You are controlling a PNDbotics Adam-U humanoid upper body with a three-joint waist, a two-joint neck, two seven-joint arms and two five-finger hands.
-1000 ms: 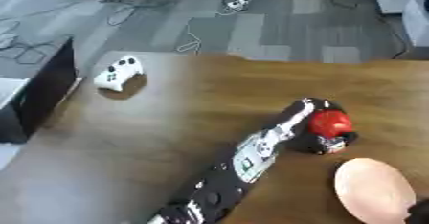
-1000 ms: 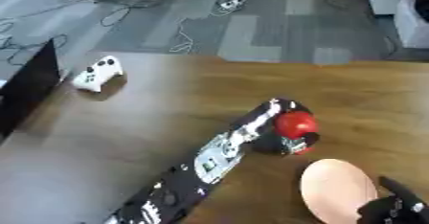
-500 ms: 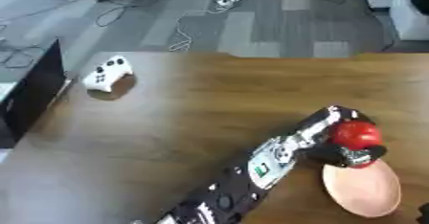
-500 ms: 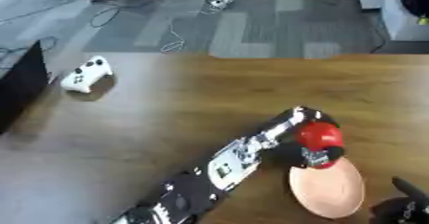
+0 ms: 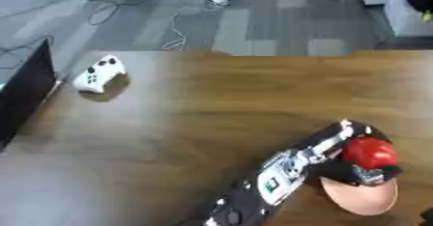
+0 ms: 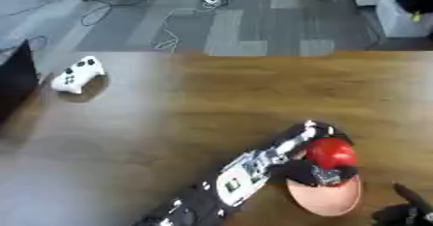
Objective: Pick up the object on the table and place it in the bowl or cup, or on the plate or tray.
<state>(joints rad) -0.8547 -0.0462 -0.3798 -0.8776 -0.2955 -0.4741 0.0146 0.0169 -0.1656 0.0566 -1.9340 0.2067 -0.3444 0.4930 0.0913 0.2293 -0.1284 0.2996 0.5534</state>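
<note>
Left hand (image 5: pixel 359 164): lower right of frame, fingers curled round red object (image 5: pixel 368 151).
Change: hand and object moved from beside pink plate (image 5: pixel 365 198) to over it.
Meaning: release likely next.

Bare wooden table (image 5: pixel 211 99); white controller (image 5: pixel 98 73) far left.

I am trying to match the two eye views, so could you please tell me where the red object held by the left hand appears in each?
Left eye view: the red object sits at lower right, just above the pink plate, in the left hand.
Right eye view: the red object sits lower right, nearer the centre.
Shared landmark: the white game controller on the table's far left.
</note>
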